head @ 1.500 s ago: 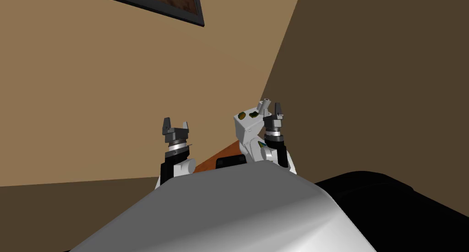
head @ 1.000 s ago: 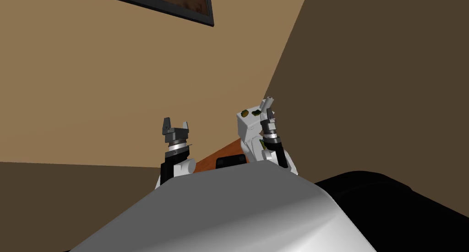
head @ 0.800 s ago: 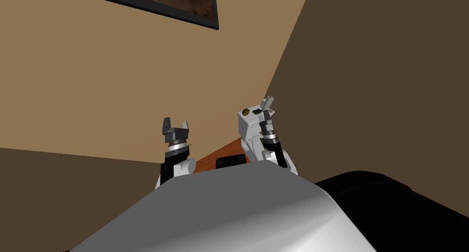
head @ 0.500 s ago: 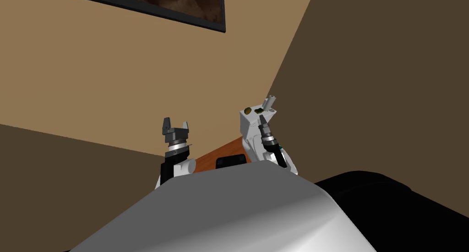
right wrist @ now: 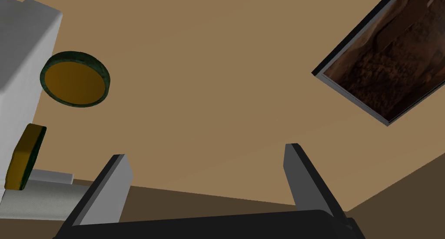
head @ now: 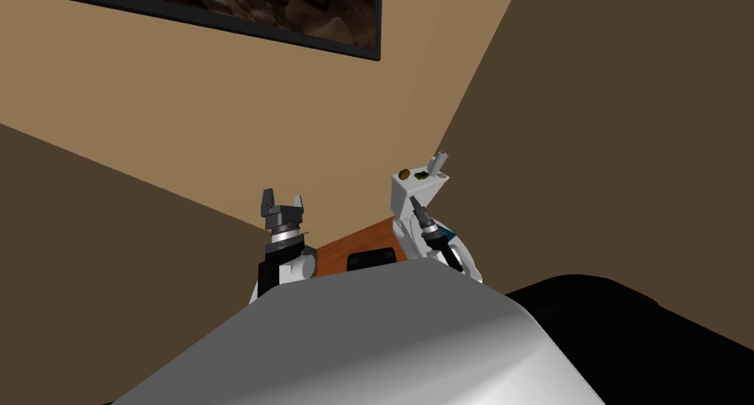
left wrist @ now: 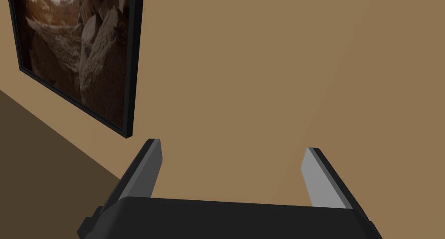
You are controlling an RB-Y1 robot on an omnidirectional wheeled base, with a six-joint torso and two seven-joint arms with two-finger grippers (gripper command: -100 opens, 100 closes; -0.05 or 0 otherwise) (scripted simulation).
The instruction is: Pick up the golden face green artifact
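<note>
Pointing up beside a white block (right wrist: pixel 21 54), right hand (right wrist: pixel 205 151) spread; golden-faced green artifact (right wrist: pixel 74 79) near one finger; left hand (left wrist: pixel 232 145) raised, spread

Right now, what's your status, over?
Left gripper open, empty. Right gripper open, empty. Gold-faced green disc on white block, outside its jaws. Similar gold-green piece beside it.

no readable text, no labels, no brands, no numbers, no signs
</note>
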